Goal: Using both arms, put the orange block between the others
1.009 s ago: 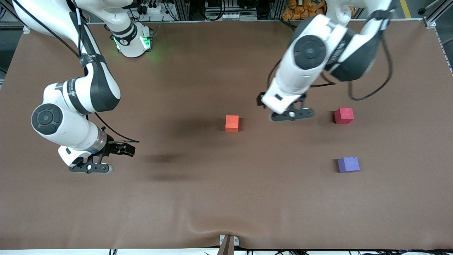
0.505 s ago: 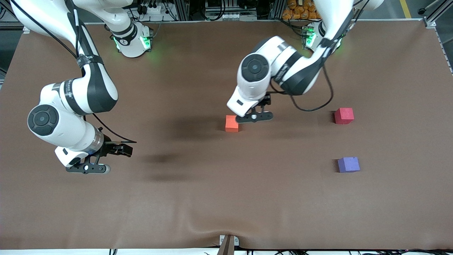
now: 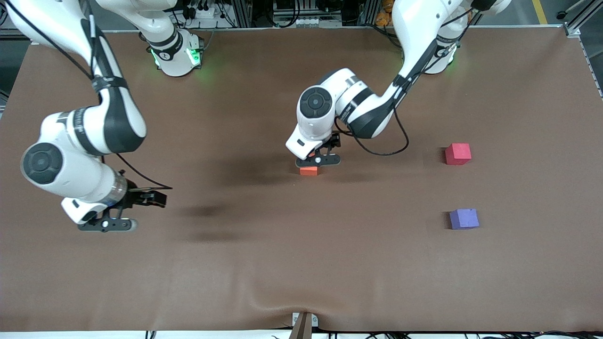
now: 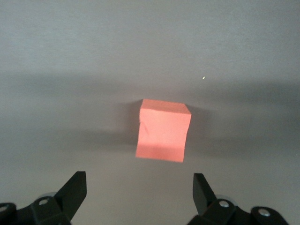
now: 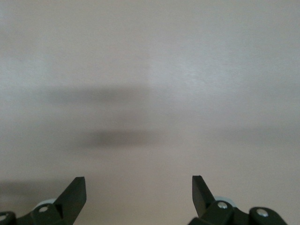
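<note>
The left claw (image 3: 316,161) has swept in over the desk (image 3: 282,263) and now hangs right above the orange block (image 3: 309,171), fingers spread wide, nothing gripped; pickup looks imminent. The right claw (image 3: 104,225), also spread and empty, waits well away.

A robotics lab: aluminium framing (image 3: 264,12) and cables edge the brown-covered table (image 3: 301,273).

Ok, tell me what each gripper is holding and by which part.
Nothing is held. The left gripper hangs open over the orange block, not touching it. The right gripper waits open over bare table.
</note>
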Tool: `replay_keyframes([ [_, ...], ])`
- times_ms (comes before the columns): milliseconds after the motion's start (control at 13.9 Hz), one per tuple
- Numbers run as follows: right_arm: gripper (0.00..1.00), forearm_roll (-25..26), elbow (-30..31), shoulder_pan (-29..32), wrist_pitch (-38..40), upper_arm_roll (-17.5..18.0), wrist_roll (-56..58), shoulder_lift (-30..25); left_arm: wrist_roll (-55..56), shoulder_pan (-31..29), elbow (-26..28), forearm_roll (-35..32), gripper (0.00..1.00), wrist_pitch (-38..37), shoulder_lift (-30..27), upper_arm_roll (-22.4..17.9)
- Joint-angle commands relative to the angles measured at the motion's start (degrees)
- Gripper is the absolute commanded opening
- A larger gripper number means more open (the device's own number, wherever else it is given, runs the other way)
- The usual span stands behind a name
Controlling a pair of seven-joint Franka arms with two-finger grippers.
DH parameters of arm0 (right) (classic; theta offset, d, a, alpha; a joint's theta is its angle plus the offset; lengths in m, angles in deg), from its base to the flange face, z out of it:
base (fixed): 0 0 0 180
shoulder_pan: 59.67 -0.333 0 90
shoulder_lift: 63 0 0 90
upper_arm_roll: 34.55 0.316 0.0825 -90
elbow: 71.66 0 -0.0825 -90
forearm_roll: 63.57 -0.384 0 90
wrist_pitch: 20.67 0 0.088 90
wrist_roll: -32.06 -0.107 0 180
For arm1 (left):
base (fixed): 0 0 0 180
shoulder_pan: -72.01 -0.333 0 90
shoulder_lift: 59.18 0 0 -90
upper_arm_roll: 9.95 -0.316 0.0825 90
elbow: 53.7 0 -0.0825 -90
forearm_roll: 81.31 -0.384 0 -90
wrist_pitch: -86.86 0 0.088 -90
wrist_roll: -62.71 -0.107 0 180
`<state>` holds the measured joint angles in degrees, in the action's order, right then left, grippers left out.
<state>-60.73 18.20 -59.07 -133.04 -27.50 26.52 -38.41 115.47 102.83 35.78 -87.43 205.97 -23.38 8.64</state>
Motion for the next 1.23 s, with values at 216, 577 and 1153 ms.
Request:
replay_keyframes([
  [216,1.0,0.41,1.11,8.62,3.82,1.21,13.08,-3.66,-1.78,1.44,0.25,-1.53,1.0,6.49,2.87,-0.05],
  [577,1.0,0.41,1.02,11.18,6.36,1.21,18.63,-6.38,-6.0,1.44,0.78,-1.7,1.0,9.73,4.28,-0.23],
  [1153,1.0,0.41,1.02,11.0,9.54,1.21,18.63,-9.91,-4.86,0.82,2.1,-5.83,1.0,11.76,5.42,-0.23],
])
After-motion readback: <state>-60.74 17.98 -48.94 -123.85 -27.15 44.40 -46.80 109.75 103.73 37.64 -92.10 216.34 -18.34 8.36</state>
